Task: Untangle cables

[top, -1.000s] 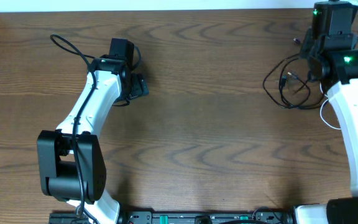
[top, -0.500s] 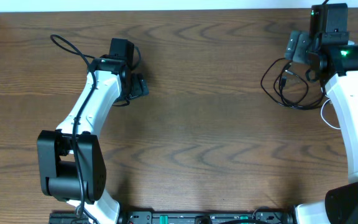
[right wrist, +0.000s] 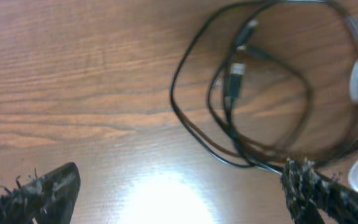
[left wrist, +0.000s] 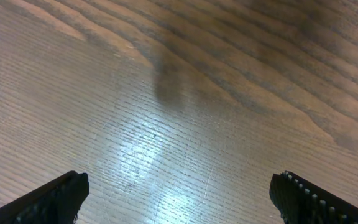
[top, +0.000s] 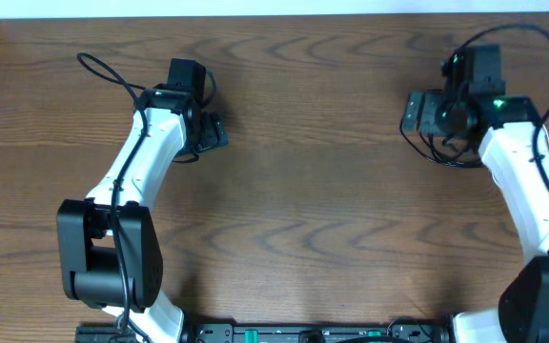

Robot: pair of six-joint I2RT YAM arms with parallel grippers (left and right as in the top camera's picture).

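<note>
Two arms stand at the table, one at each side, and each carries one gripper. The left arm [top: 141,162], white with black joints, reaches up and toward the middle. One thick black wire [top: 98,69] loops off it to the left. The left gripper [left wrist: 182,200] has its fingers spread wide, with only bare wood between them and nothing held.

The right arm [top: 522,181] reaches up along the right edge, with its own thick wire [top: 527,33] arching above it. Two small green lights glow on its wrist. The right gripper [right wrist: 179,191] is likewise spread wide and grips nothing.

There are two cables, both on the wood at the far right, under and just beside the right gripper. The black cable [right wrist: 173,93] lies in several loose overlapping loops. Two small plug ends [right wrist: 234,79] show inside the loops. The lowest loop runs up against the right-hand fingertip [right wrist: 316,186]; the blur hides whether they touch. The white cable [right wrist: 355,81] shows only as a blurred curve at the right edge of the right wrist view, overlapping the black loops.

The table [top: 303,191] is dark brown wood with a strong wavy grain. Bright glare falls on it in both wrist views. A pale band [top: 255,8] runs along the top edge of the overhead view.

A black bar with green parts [top: 284,334] lies along the bottom edge. Any lettering on it is too small to read.
</note>
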